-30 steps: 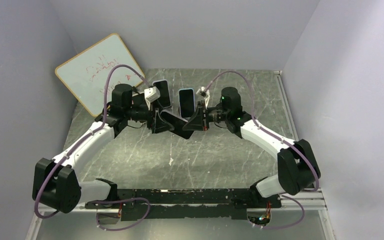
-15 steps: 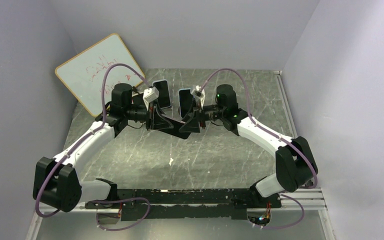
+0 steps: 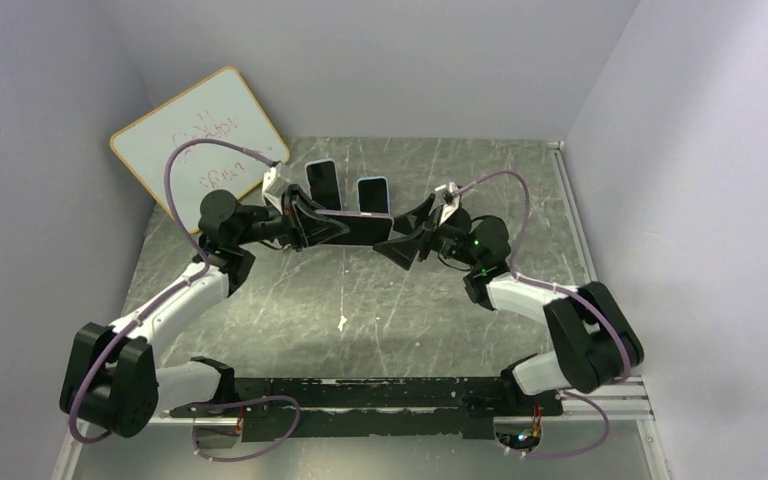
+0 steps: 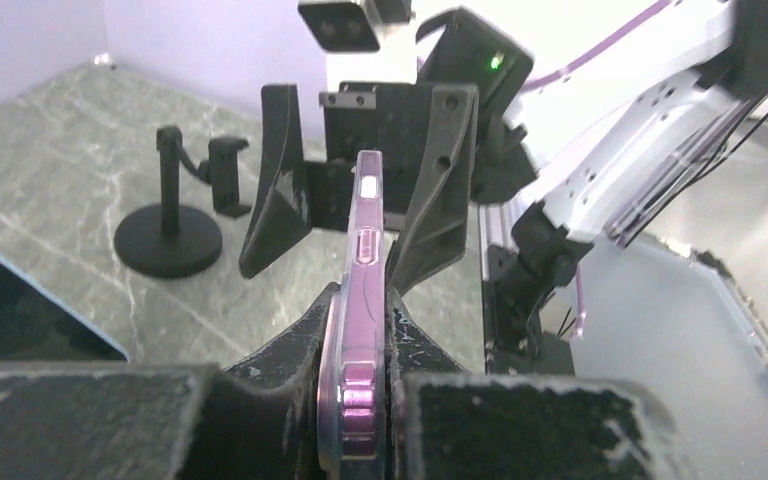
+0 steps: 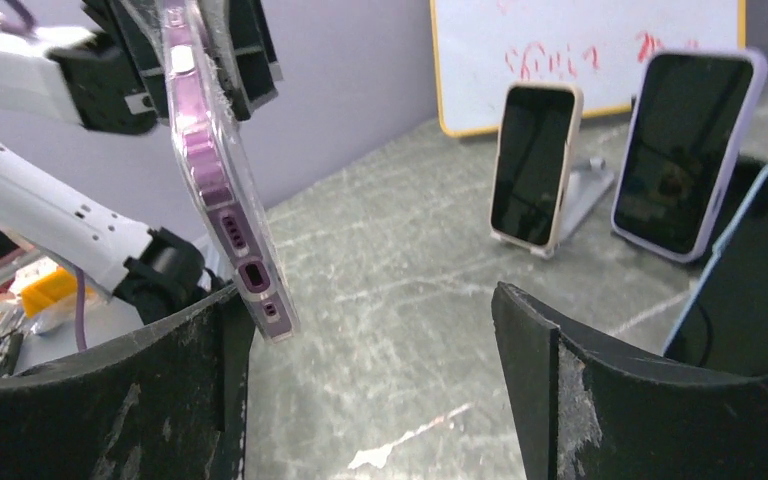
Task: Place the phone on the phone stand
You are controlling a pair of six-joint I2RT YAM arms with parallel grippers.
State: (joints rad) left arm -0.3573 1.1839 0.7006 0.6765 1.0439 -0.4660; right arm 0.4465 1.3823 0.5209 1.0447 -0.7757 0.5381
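A phone in a clear purple case is held edge-on, with my left gripper shut on one end of it. From above, the phone hangs level over the table between both arms, beside the left gripper. My right gripper is open, and the phone's port end hangs just by its left finger, apart from the right finger. The right gripper faces the phone's free end. A black phone stand with a round base, post and clamp stands on the table, seen in the left wrist view.
Three other phones lean on stands at the back: a beige one, a purple one and a blue one. A whiteboard leans against the back left wall. Side walls close in the grey marbled table.
The phone has passed from the right gripper to the left. The left gripper shut on it; the right gripper opened. The phone now lies level.
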